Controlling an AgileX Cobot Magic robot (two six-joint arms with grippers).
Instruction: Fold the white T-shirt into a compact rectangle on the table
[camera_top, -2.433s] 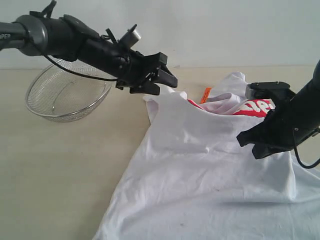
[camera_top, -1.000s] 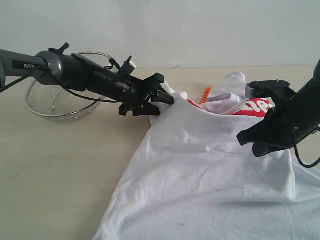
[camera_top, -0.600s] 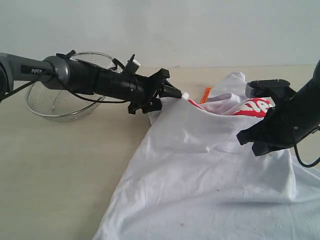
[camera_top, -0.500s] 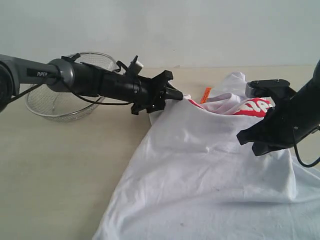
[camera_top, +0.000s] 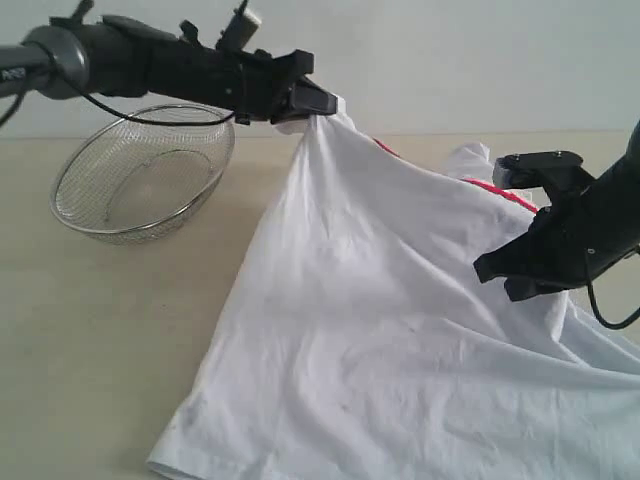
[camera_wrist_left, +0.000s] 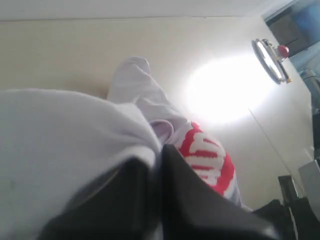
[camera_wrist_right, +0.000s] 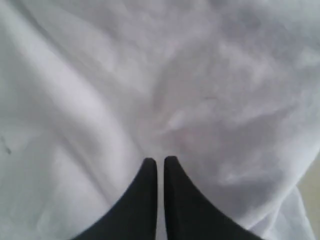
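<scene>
Grips the far-left corner of the white T-shirt (camera_top: 380, 330) in the tightly clamped left gripper (camera_top: 318, 103), lifted above the table (camera_top: 100, 330) just right of the wire basket (camera_top: 135, 175). Rests the right gripper against the shirt's right side, jaws closed and empty. Drapes down from the left gripper, near hem lying on the table

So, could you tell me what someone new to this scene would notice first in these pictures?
The white T-shirt hangs like a tent from the left hand, which pinches its edge high above the table at upper left. The right hand sits closed against the cloth at right, and a wire-mesh basket sits on the table at far left.
</scene>
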